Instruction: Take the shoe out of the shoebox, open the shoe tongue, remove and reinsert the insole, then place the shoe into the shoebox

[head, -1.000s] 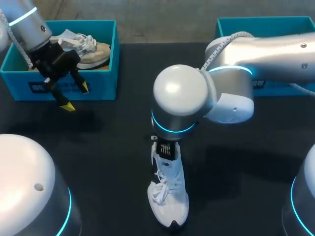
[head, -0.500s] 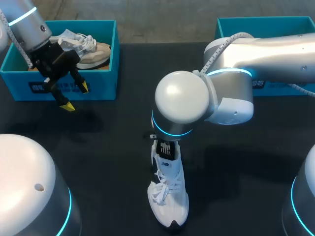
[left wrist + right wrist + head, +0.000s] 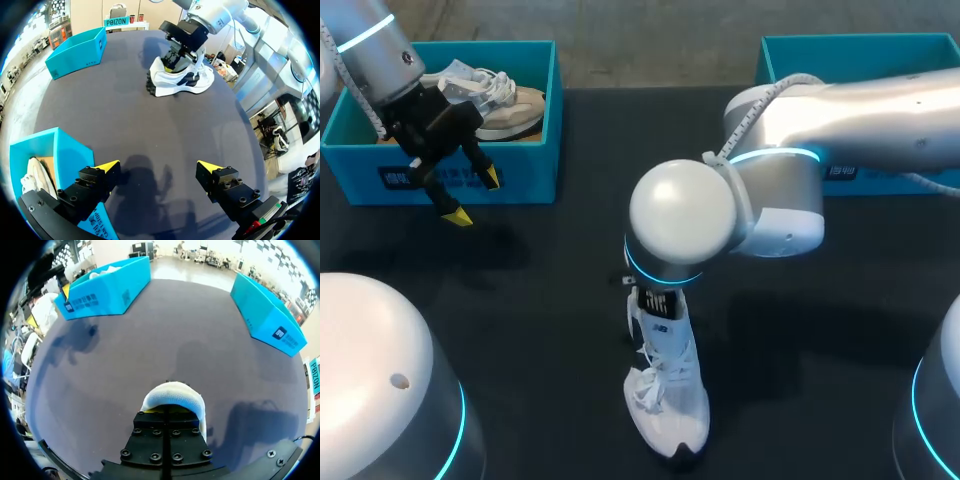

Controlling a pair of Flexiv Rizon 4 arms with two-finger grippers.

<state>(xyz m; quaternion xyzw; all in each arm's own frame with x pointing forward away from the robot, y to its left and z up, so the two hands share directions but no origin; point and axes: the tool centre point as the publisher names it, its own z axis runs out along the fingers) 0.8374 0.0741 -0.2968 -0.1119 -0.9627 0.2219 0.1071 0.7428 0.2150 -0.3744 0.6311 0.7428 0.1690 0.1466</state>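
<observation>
white mesh and laces: in the head view the white shoe (image 3: 665, 400) lies on the black table (image 3: 550, 300), out of both boxes, toe toward the near edge, with my right gripper (image 3: 655, 302) down at its heel opening. my left gripper (image 3: 475, 197) hangs released just in front of the left shoebox (image 3: 520, 170), which holds a beige shoe (image 3: 510, 105). in the left wrist view its yellow tips stand wide apart over bare table, the white shoe well ahead. in the right wrist view the finger blocks are pressed together, apparently pushed down inside the shoe's opening; the tips are hidden. i judge the shoe light and soft-walled, stiff only at sole and heel, so hold it there; the tongue wants a gentle pinch.
</observation>
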